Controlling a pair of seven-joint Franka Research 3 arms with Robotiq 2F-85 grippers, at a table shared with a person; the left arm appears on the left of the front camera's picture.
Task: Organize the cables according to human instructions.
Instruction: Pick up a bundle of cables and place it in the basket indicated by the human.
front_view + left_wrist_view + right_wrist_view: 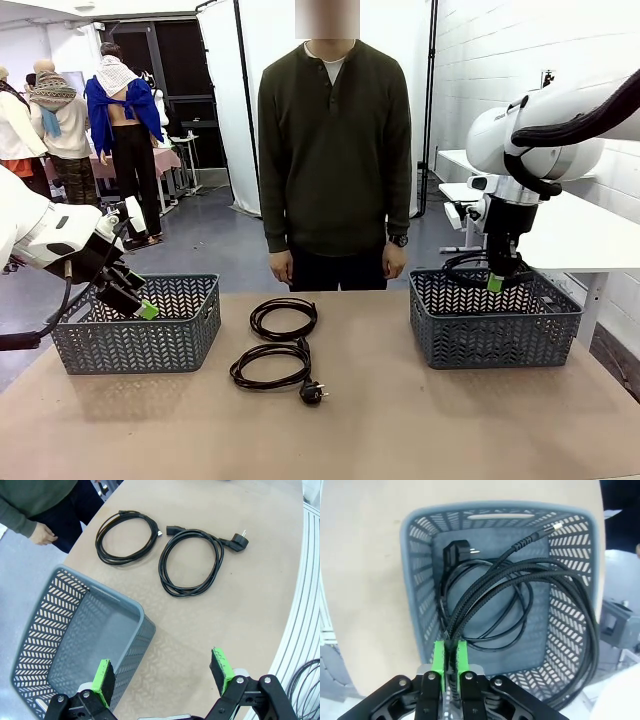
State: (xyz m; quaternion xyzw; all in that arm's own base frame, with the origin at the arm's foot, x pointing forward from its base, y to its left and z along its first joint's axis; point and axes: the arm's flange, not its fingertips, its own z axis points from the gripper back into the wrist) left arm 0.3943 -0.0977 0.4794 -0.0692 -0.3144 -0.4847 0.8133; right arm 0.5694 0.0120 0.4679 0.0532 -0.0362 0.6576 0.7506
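Two black coiled cables lie on the table between the baskets: the far coil and the near coil, whose plug points toward me. My right gripper is shut on a braided black cable, which hangs in loops over the right basket. Another cable with a chunky plug lies on that basket's floor. My left gripper stands open and holds nothing, hovering over the near edge of the left basket. The human stands at the far side with both arms down.
The left basket's inside looks bare in the left wrist view. The person's hand hangs just beyond the table's far edge, near the far coil. A white table stands behind the right basket.
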